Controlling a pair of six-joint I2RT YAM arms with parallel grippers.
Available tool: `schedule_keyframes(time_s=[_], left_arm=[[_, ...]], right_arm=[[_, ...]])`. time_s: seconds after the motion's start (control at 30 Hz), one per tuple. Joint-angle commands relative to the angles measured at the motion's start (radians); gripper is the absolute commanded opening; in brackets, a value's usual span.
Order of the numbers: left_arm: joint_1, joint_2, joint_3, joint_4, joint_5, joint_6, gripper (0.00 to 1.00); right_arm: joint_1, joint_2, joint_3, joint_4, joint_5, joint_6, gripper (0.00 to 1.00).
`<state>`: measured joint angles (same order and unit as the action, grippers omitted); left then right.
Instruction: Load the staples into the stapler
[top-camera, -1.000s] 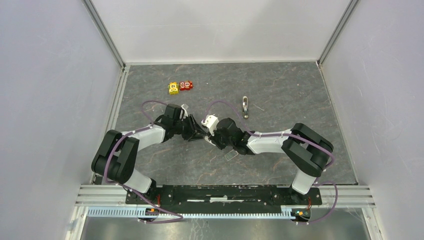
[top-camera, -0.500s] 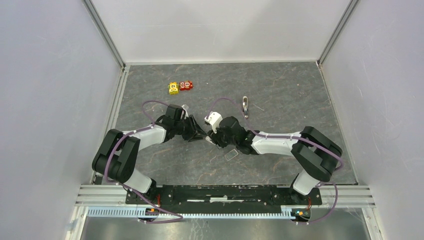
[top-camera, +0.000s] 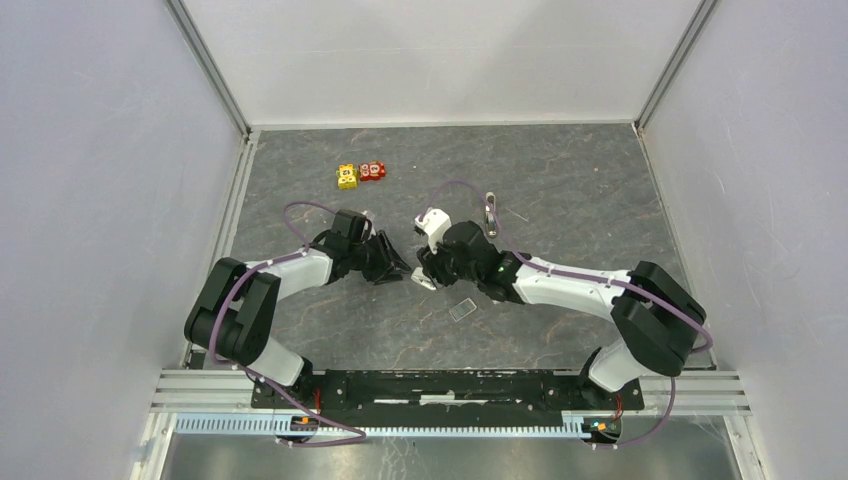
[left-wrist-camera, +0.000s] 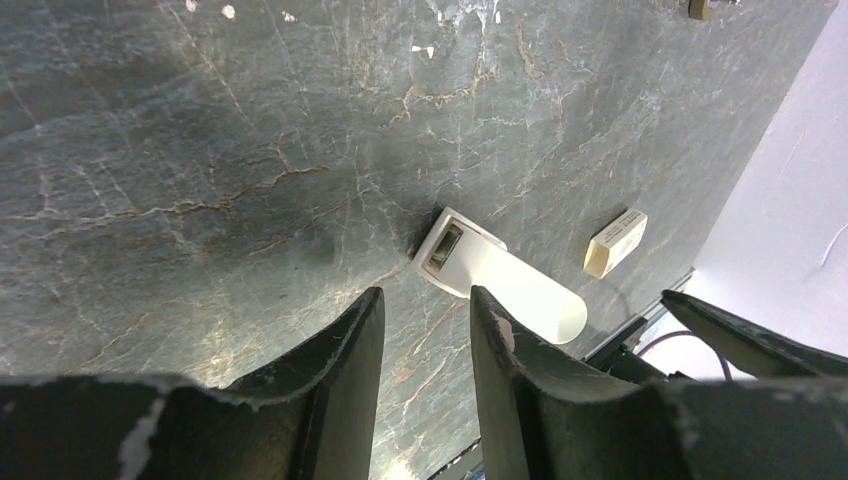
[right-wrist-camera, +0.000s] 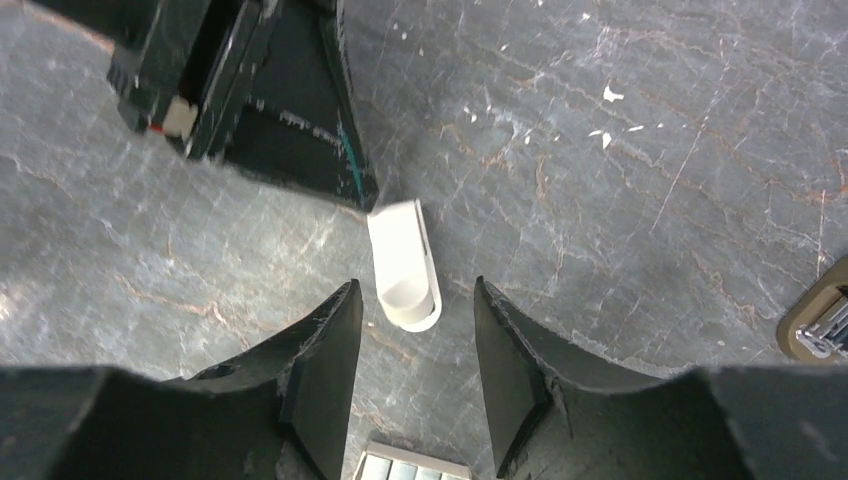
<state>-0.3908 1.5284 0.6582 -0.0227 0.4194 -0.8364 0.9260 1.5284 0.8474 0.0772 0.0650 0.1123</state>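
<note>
While both arms converge on mid-table, the top external view shows the tiny cream-white plastic mini stapler (top-camera: 424, 282) lying loose on the dark marbled tabletop (top-camera: 560, 180), just beside the left gripper (top-camera: 398, 268) and at the tip of the right gripper (top-camera: 425, 268). A small pale case of silvery strips (top-camera: 461, 309), judged to be the staples, lies near it toward the arm bases. The yellow and red toy blocks (top-camera: 360, 173) and a slim tan-and-metal object (top-camera: 490, 213) sit well apart on the far side. Left wrist view: the fingers are narrowly parted with nothing between them, and the stapler lies flat just beyond the tips, its squared end with the grey metal-lined opening turned toward the camera. Right wrist view: the jaws stand wider and released. The stapler's rounded end lies in the gap with tabletop visible on either side, so nothing is grasped, while the left gripper's black fingertip sits just beside the squared end. Handling, as judged: the body is probably light, rigid and smooth, so it is likely to skate or twist on the hard surface. The long flat sides near mid-length offer the best hold, leaving the open metal end free for the staples.
</note>
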Motion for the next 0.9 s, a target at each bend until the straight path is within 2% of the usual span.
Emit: schedule_keyframes(time_s=[0.0, 0.37, 0.57, 0.87], left_arm=[[-0.006, -0.029, 0.043, -0.017, -0.033, 0.029, 0.45], [-0.009, -0.007, 0.009, 0.069, -0.005, -0.003, 0.44], [-0.021, 0.036, -0.002, 0.148, 0.029, -0.024, 0.43], [-0.057, 0.086, -0.017, 0.178, 0.009, -0.032, 0.39]], right_arm=[[-0.029, 0.051, 0.125, -0.052, 0.01, 0.07, 0.5], [-0.04, 0.141, 0.122, -0.048, -0.016, 0.103, 0.39], [-0.04, 0.173, 0.024, -0.005, 0.0, 0.129, 0.35], [-0.039, 0.181, -0.133, 0.085, 0.022, 0.167, 0.33]])
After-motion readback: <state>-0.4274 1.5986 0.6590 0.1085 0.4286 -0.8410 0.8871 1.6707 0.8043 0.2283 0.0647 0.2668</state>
